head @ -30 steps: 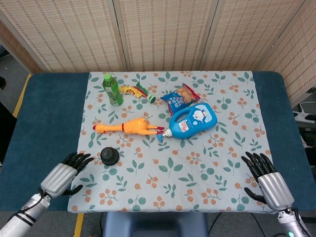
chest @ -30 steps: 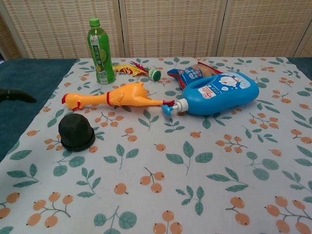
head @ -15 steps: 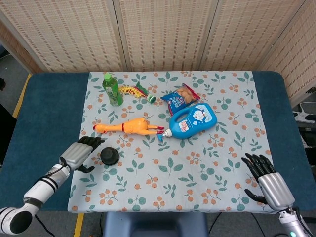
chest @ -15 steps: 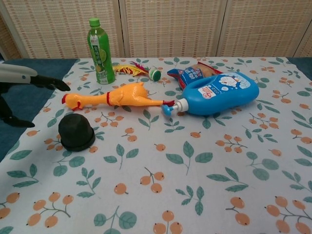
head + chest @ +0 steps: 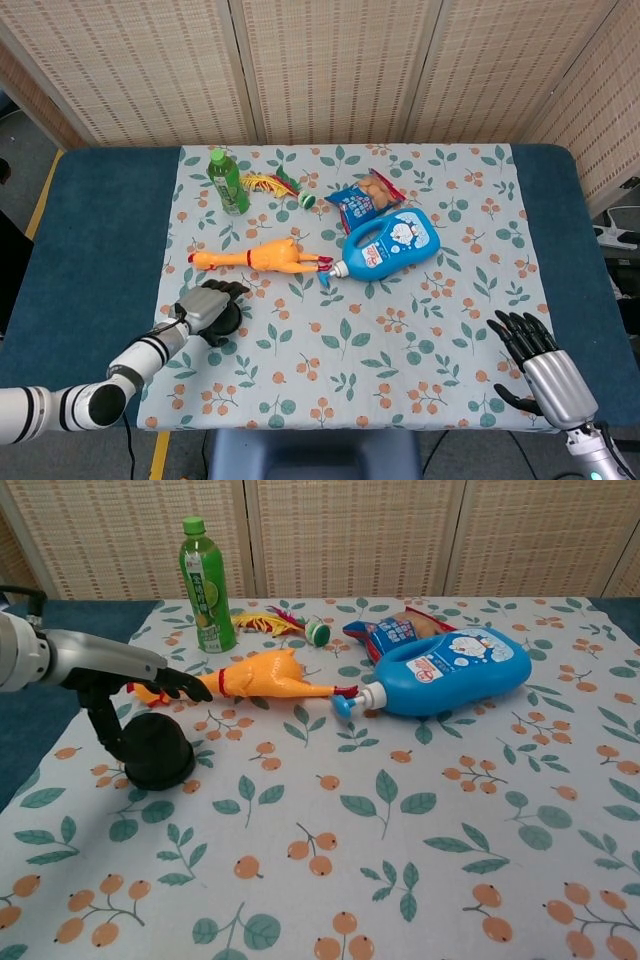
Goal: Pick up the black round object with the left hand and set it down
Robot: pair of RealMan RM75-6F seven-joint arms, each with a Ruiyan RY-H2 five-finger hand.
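The black round object sits on the floral cloth at the table's left front. In the head view my left hand covers most of the black round object. The chest view shows my left hand just above it, fingers stretched out over its top and the thumb reaching down along its left side. The fingers are not closed around it. My right hand rests at the front right corner, fingers apart and holding nothing. It is outside the chest view.
A yellow rubber chicken lies just behind the black object. A green bottle stands at the back left. A blue detergent bottle lies on its side at the centre, with a snack bag behind it.
My left hand has moved right from the table's left edge and now hovers over the black round object. The right hand has stayed put.
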